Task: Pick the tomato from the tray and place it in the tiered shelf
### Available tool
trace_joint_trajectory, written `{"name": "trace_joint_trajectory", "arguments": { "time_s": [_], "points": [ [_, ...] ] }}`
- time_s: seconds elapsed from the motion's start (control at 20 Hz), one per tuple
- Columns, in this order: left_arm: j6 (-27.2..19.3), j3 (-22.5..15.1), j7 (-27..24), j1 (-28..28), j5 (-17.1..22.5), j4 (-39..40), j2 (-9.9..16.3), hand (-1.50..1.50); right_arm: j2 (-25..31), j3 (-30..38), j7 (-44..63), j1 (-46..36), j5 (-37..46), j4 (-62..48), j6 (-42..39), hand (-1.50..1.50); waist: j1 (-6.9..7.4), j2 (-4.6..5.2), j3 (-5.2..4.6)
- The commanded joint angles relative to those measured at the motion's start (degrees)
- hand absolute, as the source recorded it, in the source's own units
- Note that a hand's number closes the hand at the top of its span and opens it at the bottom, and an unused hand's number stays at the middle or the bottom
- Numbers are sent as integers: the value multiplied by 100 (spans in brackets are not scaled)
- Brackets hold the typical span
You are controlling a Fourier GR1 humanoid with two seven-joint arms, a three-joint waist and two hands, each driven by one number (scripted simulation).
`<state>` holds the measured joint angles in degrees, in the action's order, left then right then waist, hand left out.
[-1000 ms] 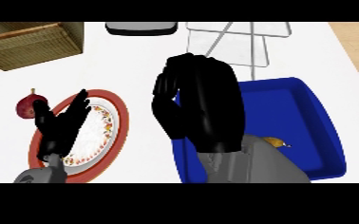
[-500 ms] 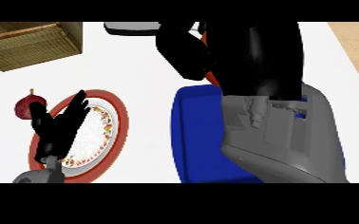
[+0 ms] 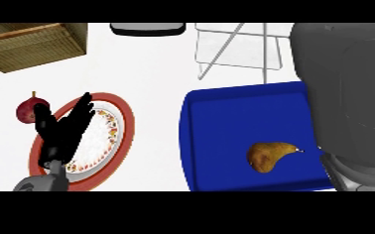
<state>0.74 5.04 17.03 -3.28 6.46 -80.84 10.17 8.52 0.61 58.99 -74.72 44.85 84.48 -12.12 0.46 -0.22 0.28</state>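
Tomato hidden; blue tray (image 3: pixel 219 129) holds a pear (image 3: pixel 268 155).

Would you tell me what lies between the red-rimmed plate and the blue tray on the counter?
In the head view, nothing lies between the plate and the blue tray: only a bare strip of white counter separates them.

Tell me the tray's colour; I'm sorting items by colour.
Blue. The tray shows best in the head view, with a brown pear lying in it.

No readable text, no labels, no numbers (nothing legible anywhere)
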Motion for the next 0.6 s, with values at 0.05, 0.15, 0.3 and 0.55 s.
{"name": "trace_joint_trajectory", "arguments": {
  "time_s": [0.05,0.15,0.3,0.55],
  "points": [
    [-78,-76,-161,85,-139,451,-182,0,316,418,-58,-409,-206,-746,-278,150,-13,30,-34],
    [-21,-49,-125,-13,-117,463,-124,0,385,463,-654,-225,-206,-1267,16,150,13,51,-33],
    [-76,-43,37,-56,-158,343,-83,0,531,548,-759,-427,-458,-1483,-426,150,-1,36,-32],
    [53,63,148,-77,-18,361,-4,0,884,588,-1530,-565,-314,-2435,-269,150,42,54,-33]
  ]
}}
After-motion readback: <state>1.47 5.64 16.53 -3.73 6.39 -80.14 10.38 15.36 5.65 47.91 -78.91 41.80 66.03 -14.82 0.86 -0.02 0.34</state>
